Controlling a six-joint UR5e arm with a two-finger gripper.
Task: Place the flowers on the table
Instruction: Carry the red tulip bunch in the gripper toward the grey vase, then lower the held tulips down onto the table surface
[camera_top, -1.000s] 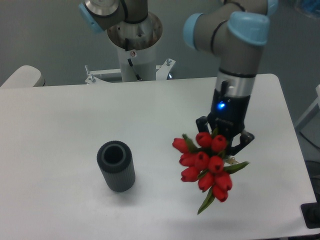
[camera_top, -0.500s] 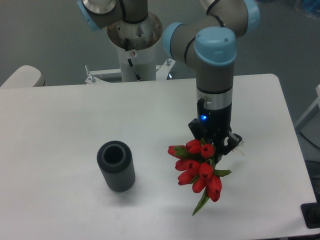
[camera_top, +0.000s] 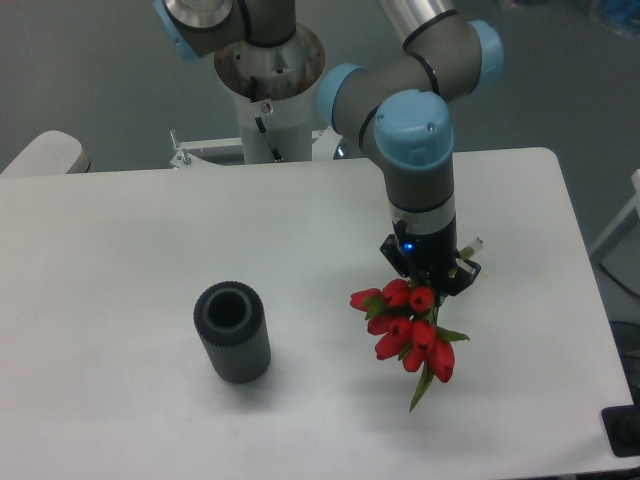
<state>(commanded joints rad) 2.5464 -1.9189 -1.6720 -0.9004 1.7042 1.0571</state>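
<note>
White table (camera_top: 130, 240) under me, ribbed cylinder (camera_top: 233, 332) standing toward the front edge; my gripper (camera_top: 430, 276) is clamped on the flowers (camera_top: 410, 330) near the right edge, buds hanging low, so next comes lowering and letting go.

You cannot see the fingertips of the gripper (camera_top: 430, 277): the red heads of the flowers (camera_top: 408, 327) cover them, so its grip stays unclear. The stems are mostly hidden behind the buds and the gripper body. The arm's upper links and the table (camera_top: 120, 230) run off the picture's edges.
</note>
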